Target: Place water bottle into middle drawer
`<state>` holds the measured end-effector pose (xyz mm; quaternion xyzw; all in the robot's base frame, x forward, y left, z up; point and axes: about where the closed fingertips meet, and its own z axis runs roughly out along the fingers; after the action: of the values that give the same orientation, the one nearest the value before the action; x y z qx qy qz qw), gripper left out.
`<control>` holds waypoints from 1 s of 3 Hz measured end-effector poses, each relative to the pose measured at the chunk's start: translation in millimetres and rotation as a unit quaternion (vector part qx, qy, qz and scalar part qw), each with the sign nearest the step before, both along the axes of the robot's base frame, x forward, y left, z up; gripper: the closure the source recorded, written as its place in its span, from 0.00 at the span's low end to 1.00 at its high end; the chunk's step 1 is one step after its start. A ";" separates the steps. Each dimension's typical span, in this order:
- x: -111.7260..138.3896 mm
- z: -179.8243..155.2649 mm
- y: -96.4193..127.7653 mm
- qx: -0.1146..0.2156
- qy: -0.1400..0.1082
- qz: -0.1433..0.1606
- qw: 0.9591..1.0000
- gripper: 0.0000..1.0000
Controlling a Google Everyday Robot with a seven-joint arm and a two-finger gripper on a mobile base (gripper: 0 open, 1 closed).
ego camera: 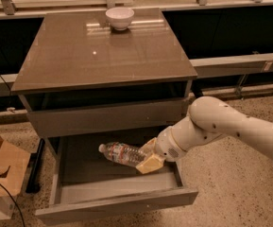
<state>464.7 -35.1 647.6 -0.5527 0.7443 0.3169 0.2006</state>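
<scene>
The water bottle [122,153] is clear and crinkled with a white cap at its left end and a red-and-white band. It lies nearly level, held above the floor of the open middle drawer [122,203]. My gripper [148,158], with pale yellow fingers [150,164], is shut on the bottle's base end and reaches in from the right, over the drawer's inside. The white arm [221,126] runs off to the right. The drawer is pulled out wide below a shut grey drawer front [107,118].
A white bowl [119,18] stands at the back of the brown cabinet top [103,51]. A cardboard box [1,183] and a black cable lie on the floor at the left. Speckled floor lies to the right, and a rail runs behind the cabinet.
</scene>
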 end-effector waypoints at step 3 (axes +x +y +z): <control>37.9 -139.8 24.4 -0.015 0.049 -0.019 0.999 0.84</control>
<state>502.6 -10.7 507.8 -0.5251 0.7685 0.3278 0.1617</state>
